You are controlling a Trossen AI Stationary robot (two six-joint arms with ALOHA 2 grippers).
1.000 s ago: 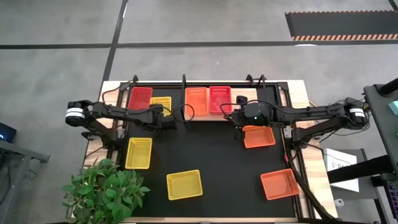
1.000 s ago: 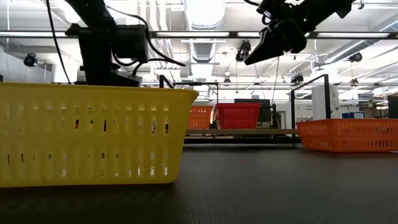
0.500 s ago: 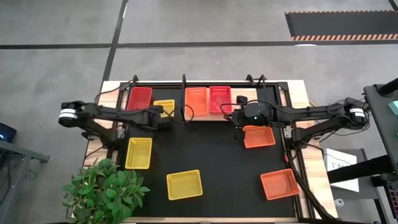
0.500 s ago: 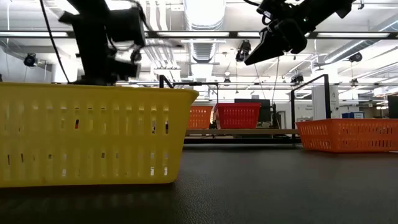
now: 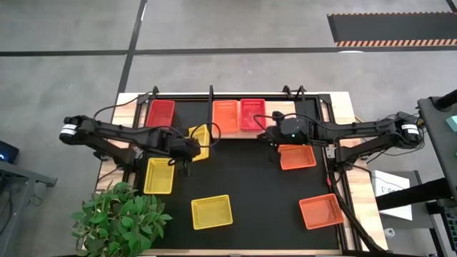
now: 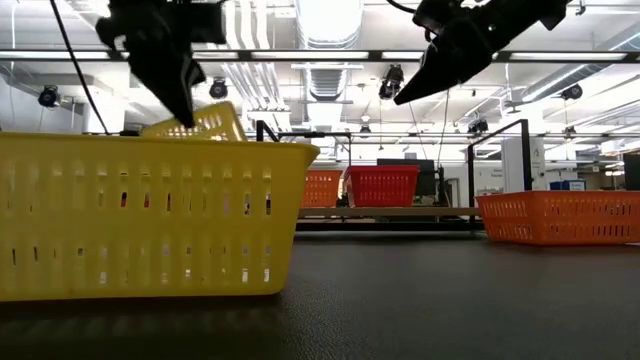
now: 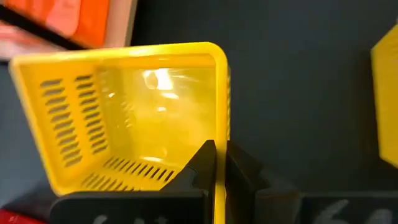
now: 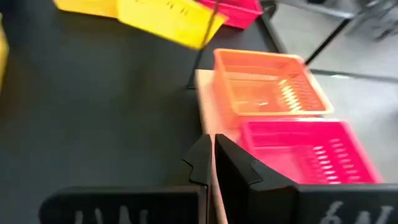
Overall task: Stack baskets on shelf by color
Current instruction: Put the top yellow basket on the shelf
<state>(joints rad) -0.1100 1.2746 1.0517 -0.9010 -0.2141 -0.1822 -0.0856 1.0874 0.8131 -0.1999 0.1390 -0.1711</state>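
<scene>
My left gripper [image 5: 186, 150] is shut on a yellow basket [image 5: 201, 140], held tilted in the air over the black mat, just near of the shelf [image 8: 201, 84]. In the low view this basket [image 6: 200, 122] shows above a nearer yellow one. A red basket [image 5: 161, 112] sits on the mat left of the shelf, and an orange basket [image 5: 226, 116] and a red-pink basket [image 5: 252, 114] sit on the shelf. My right gripper [image 5: 272, 137] hovers shut with nothing in it, near of the red-pink basket. My left gripper pinches one side wall of the yellow basket at its rim [image 7: 220, 134], one finger [image 7: 202, 163] inside and the other outside. The fingers come from above, pointing down. The basket hangs lifted clear of the mat and tilted, its open side turned toward the gripper.
On the mat lie two more yellow baskets [image 5: 159, 175] [image 5: 211, 211] and two orange baskets [image 5: 297, 156] [image 5: 321, 211]. A green plant [image 5: 118, 218] stands at the near left corner. Black uprights [image 5: 211, 93] rise along the shelf's far side.
My left gripper has shut on the yellow basket's wall and moved up and toward the table's near edge. The basket, which sat on the mat beside the red one, is now lifted clear, tilted and turned, hanging over the mat.
</scene>
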